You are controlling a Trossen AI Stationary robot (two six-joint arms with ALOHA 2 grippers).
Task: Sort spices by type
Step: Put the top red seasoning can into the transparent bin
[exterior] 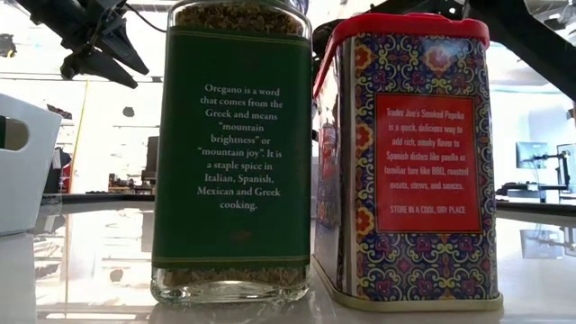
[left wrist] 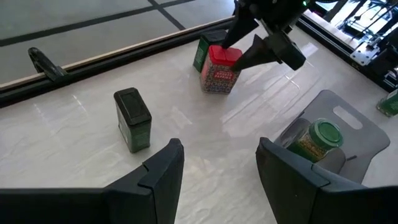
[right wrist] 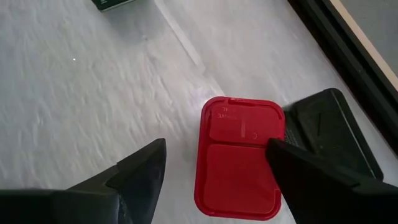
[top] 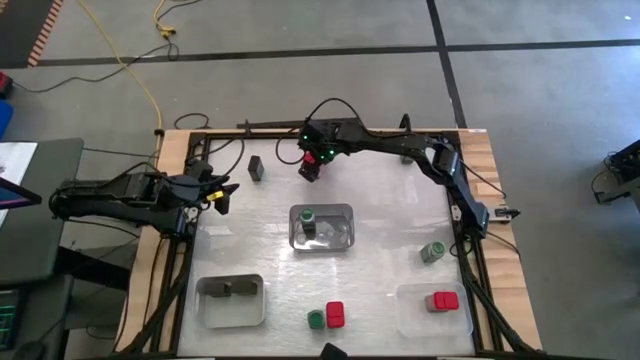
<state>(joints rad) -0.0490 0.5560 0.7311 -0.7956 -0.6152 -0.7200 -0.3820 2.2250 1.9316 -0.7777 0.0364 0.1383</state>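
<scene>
A red-topped spice tin [right wrist: 239, 162] stands on the table at the far middle [top: 314, 168], with a dark tin [right wrist: 329, 130] right beside it. My right gripper [right wrist: 216, 146] hangs over the red tin, open, slanting down. One finger stands clear of one side and the other sits at the lid's opposite edge. Another dark tin [left wrist: 132, 118] stands alone farther left [top: 257, 168]. My left gripper [left wrist: 219, 146] waits open at the table's left [top: 220, 195], holding nothing. My right gripper straddles the red tin's lid from above. One finger [right wrist: 292, 165] overlaps the lid's edge [right wrist: 273, 149] next to the dark tin, and I cannot tell whether it touches. The other finger [right wrist: 146, 171] stands apart. The tin stands upright on the table.
A grey tray [top: 345, 212] at the centre holds a green-lidded jar [top: 308, 216]. A near-left tray [top: 205, 300] holds a dark tin, and a near-right tray [top: 410, 310] holds a red tin [top: 441, 300]. A green-lidded jar [top: 432, 252] stands loose. An oregano jar [exterior: 232, 153] and a paprika tin [exterior: 409, 153] stand near the front edge.
</scene>
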